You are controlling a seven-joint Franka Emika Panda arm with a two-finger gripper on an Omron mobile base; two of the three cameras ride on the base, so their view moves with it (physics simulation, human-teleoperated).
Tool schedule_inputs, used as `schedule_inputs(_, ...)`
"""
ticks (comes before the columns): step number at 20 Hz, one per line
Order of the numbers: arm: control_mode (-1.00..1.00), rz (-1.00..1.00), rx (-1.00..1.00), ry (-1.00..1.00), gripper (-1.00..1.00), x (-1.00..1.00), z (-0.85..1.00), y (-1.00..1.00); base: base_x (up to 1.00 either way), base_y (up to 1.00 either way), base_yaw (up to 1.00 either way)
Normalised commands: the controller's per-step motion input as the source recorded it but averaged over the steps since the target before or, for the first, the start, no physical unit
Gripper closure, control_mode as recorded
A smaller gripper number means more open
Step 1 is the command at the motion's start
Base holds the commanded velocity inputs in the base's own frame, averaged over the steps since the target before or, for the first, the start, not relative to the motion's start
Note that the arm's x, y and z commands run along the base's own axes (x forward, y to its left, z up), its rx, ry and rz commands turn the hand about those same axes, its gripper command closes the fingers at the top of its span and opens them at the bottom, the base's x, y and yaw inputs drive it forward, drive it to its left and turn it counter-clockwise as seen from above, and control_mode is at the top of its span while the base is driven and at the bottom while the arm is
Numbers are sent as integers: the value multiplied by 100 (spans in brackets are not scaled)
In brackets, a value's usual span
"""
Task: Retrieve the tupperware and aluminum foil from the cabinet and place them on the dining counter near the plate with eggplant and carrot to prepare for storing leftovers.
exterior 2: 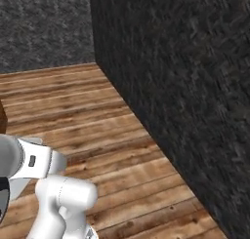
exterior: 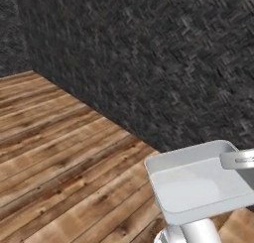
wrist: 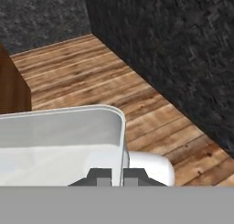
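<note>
One tray: the tupperware [exterior: 198, 185] is carried in the air above the floor, shallow, pale grey-white, rounded at the corners, held roughly level.
Gripper: the gripper [wrist: 111, 176] has its two dark tips closed tight on the tray's rim, one tip inside the wall and one outside (hand view shows the thin wall running straight down between them).
Grip point: on the tray's right-hand edge as the left base view shows it, where the grey hand meets the rim.
Tray in hand view: the tupperware [wrist: 59, 141] spreads leftward from the tips, its inside bare and its far rim raised.
Arm: the arm [exterior 2: 53, 189] rises white at the lower left of the right base view; its white column also stands just under the tray in the left base view.
Floor: the floor [exterior: 59, 157] is warm brown planks with dark knots and grain, running under the tray and out to the walls.
Brown block: a dark brown panel [wrist: 13, 88] stands at the left edge of the hand view, beyond the tray (what it belongs to I cannot tell).
Wall: the wall [exterior 2: 185, 87] is dark grey herringbone, meeting the floor along a slanting line beyond the tray, with a corner farther back.
</note>
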Motion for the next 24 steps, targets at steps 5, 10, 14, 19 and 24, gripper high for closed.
schedule_inputs(5, 100, 0, 0, 0, 100, 0, 0, 0, 100, 0, 33)
schedule_inputs(10, 100, 0, 0, 0, 100, 0, 0, 0, 100, 0, 28)
schedule_inputs(14, 100, 0, 0, 0, 100, 0, 0, 0, 100, 0, 28)
schedule_inputs(19, 100, 0, 0, 0, 100, 0, 0, 0, 100, 0, 25)
schedule_inputs(24, 100, 0, 0, 0, 100, 0, 0, 0, 100, 0, 20)
